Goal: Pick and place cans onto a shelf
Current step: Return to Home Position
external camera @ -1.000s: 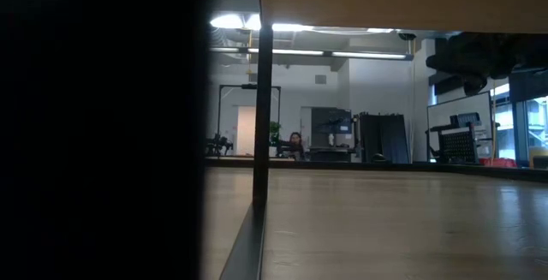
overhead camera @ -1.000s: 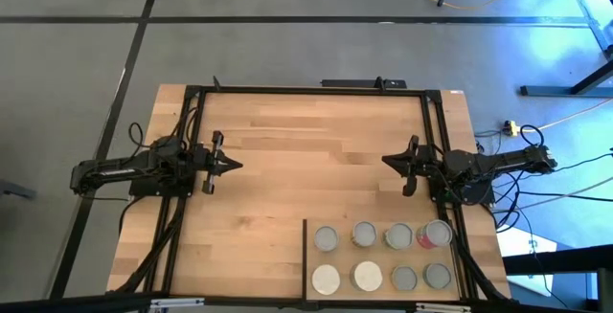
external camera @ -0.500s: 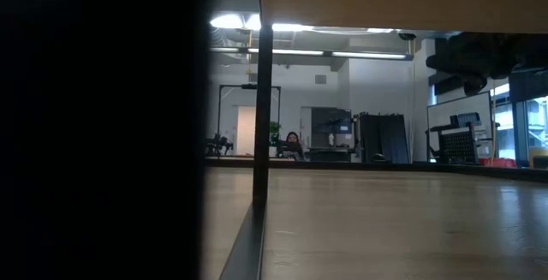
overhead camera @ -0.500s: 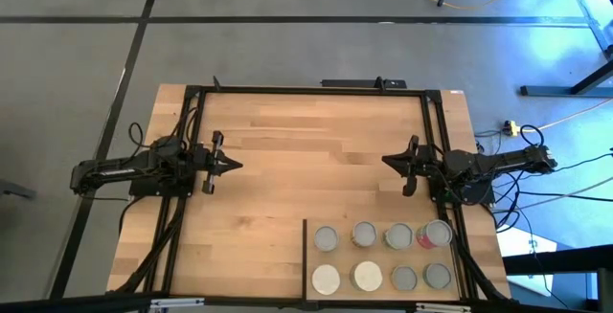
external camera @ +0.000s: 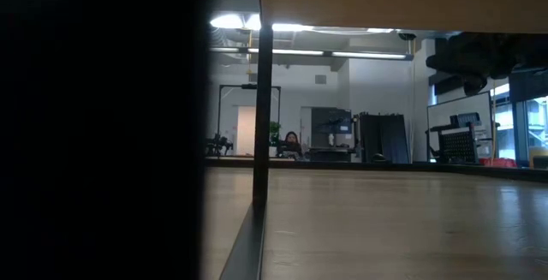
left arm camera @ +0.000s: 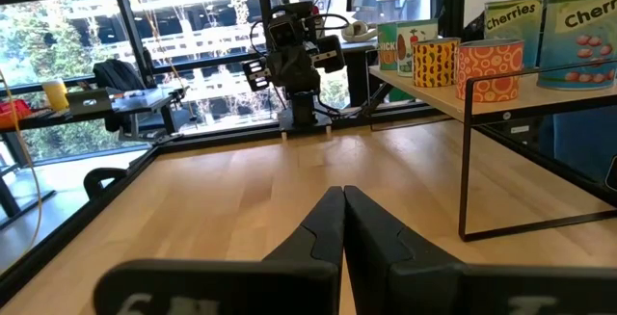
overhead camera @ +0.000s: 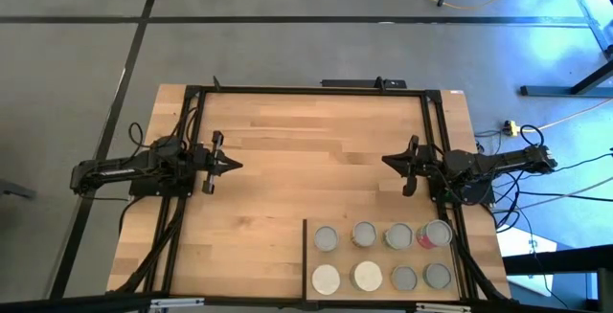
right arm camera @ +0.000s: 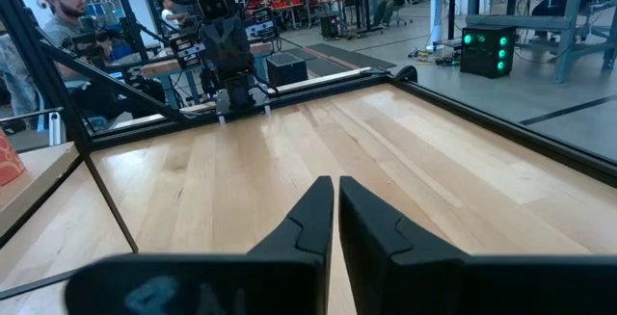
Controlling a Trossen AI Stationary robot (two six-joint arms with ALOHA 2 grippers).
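Several cans stand on their bottoms in two rows on the shelf, a light-wood panel at the table's near right corner. The left wrist view shows the shelf raised on a thin black frame, with orange-patterned cans on it. One can has a red-pink side. My left gripper rests shut at the table's left side, pointing level toward the right. My right gripper rests shut at the right side, just far of the shelf, pointing left. Neither holds anything.
Black frame rails run along the table's left, far and right sides. The wooden tabletop stretches between the two grippers. In the low view the shelf's black leg stands close by. People sit in the room beyond.
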